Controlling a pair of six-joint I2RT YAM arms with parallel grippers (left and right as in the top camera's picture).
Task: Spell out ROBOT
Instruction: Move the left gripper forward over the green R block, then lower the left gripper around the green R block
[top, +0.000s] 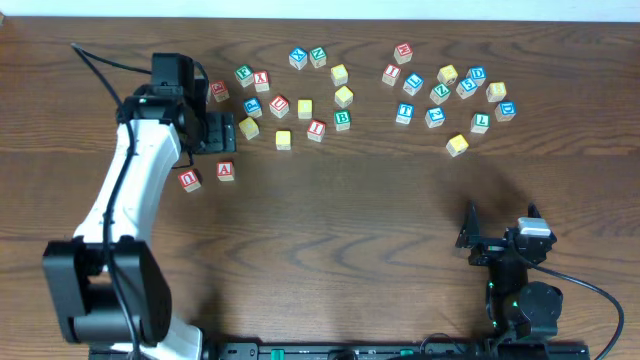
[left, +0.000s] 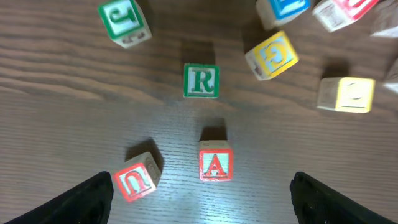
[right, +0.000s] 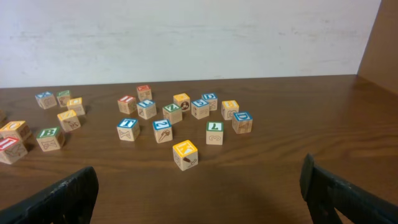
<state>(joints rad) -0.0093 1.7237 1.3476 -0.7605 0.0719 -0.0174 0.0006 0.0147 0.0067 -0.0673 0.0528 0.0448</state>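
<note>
The green R cube lies on the table ahead of my left gripper, which hangs open and empty above the wood. Red A and red U cubes lie closer, between the lines of the two fingers. From overhead the left gripper covers the R. The green B cube lies mid-table, also in the right wrist view. Yellow-topped cubes lie around it. A blue-lettered cube may be the T. My right gripper is open and empty near the front edge.
Several more letter cubes are scattered along the far half of the table, in a left cluster and a right cluster. A yellow cube lies nearest the right gripper. A white wall rises behind the table.
</note>
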